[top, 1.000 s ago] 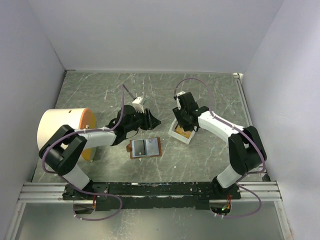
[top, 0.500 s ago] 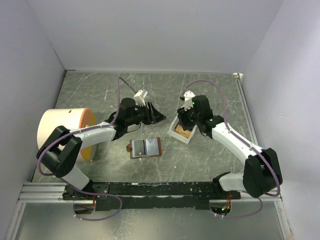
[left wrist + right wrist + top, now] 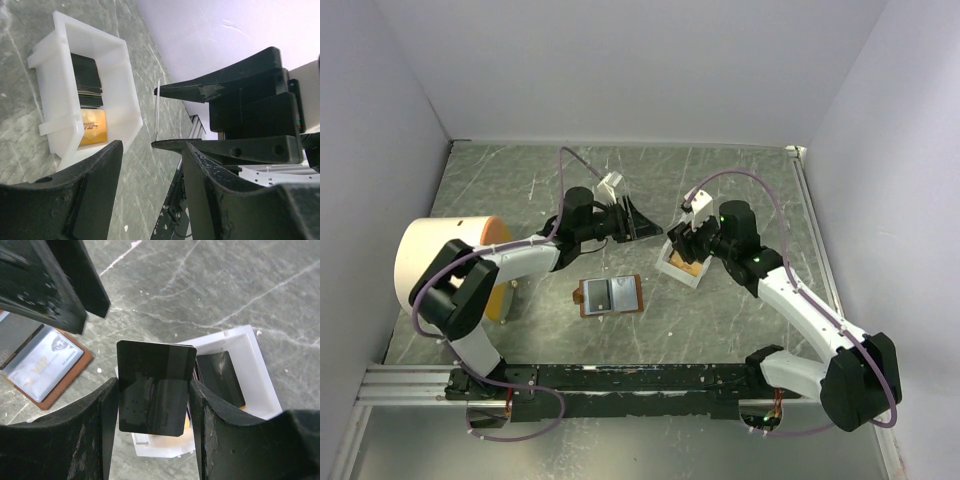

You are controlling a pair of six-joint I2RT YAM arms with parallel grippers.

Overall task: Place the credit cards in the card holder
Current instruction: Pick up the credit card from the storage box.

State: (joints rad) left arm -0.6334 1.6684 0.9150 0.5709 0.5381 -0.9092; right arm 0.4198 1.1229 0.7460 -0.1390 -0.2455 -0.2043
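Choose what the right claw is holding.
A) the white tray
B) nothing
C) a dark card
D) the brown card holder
C: in the right wrist view a dark card sits clamped upright in the right claw, above the white tray.

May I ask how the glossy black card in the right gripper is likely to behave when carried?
Probably stiff: the glossy black card, edge-held in the right gripper, shows no bend. Likely slippery, given its mirror-like face. Edge-on it is thin, so probably light.
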